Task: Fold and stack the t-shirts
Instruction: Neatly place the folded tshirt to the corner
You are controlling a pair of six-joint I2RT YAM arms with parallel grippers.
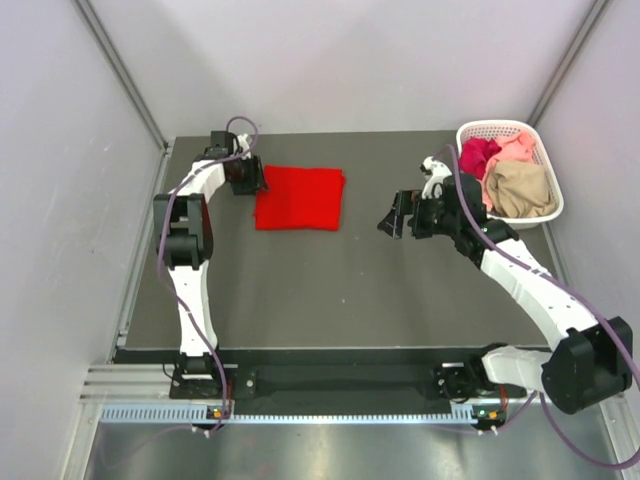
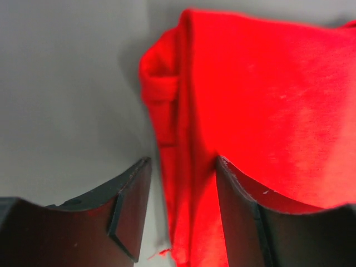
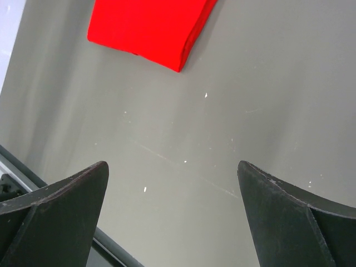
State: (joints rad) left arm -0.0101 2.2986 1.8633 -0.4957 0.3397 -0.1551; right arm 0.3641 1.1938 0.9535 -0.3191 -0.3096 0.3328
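On the left of the bench (image 1: 330, 290), towards its far edge, the left fingers (image 1: 258, 181) stand partly open astride the left edge of the red t-shirt (image 1: 300, 197) (image 2: 267, 100). The folded hem lies between them unpinched, with bare bench showing beside one finger. The shirt lies flat, folded into a rectangle. Well apart to its right, the right fingers (image 1: 390, 215) hover spread wide over the bench, holding nothing. At the far right, a white lattice basket (image 1: 500, 126) holds a magenta t-shirt (image 1: 478, 156), a pale pink t-shirt (image 1: 516, 148) and a tan t-shirt (image 1: 521, 189), all crumpled.

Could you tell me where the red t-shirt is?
The red t-shirt lies folded left of centre in the top view, its edge inside the left gripper.
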